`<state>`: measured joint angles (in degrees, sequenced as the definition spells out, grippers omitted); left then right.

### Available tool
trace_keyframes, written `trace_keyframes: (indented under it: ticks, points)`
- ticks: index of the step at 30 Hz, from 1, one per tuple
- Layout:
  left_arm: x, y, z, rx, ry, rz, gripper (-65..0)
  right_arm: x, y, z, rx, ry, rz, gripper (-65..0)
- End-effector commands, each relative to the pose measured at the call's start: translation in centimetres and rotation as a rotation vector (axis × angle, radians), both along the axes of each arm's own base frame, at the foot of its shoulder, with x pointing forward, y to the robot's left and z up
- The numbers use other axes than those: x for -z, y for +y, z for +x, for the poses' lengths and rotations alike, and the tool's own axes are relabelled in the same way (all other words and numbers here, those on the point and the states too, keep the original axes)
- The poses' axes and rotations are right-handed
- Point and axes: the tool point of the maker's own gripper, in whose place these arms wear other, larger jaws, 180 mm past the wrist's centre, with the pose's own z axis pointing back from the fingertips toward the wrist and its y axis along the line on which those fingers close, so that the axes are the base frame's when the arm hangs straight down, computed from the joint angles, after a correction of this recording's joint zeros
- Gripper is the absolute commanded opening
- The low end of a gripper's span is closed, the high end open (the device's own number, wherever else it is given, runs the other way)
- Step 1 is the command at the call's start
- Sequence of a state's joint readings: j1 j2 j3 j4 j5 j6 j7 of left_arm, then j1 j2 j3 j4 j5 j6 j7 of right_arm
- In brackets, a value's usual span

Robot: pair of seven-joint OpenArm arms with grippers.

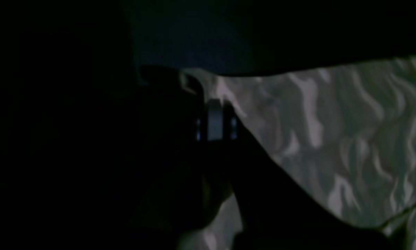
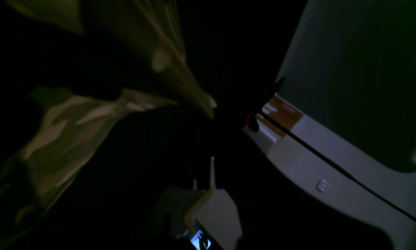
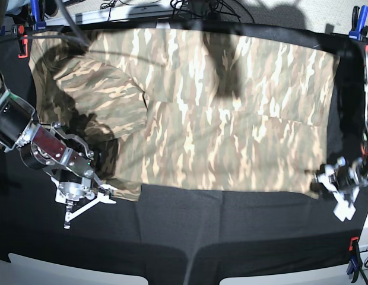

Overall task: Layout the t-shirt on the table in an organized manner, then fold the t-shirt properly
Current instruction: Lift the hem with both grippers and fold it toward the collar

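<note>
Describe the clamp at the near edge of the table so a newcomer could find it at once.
Start at the table covered in black cloth, under the spread t-shirt. Follow its near edge to the corner by the left gripper: the blue-and-orange clamp stands there alone, while the others line the far edge.

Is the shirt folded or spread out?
Mostly spread. The shirt lies flat across the table, with its sleeve end doubled over the body.

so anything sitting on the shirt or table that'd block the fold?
Nothing visible. The t-shirt lies spread on the table with only cloth around it; right gripper and left gripper already sit at its near corners.
</note>
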<state>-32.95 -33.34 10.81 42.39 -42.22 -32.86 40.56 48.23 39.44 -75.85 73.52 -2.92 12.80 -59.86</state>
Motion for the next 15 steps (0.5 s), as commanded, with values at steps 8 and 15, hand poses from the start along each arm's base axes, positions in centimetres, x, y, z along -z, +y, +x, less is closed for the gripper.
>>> trace_keyframes:
  ticks: [8, 15]
  points:
    - [-2.7, -0.6, -2.9, 0.122, -0.085, 0.072, -65.0, -2.7, 0.9, 0.7, -0.038, -0.041, -0.021, -65.0]
    - [-4.8, -0.3, -5.1, 0.084, -0.164, 0.068, -65.0, -1.4, 0.1, -2.0, -0.059, -0.031, -0.040, -65.0]
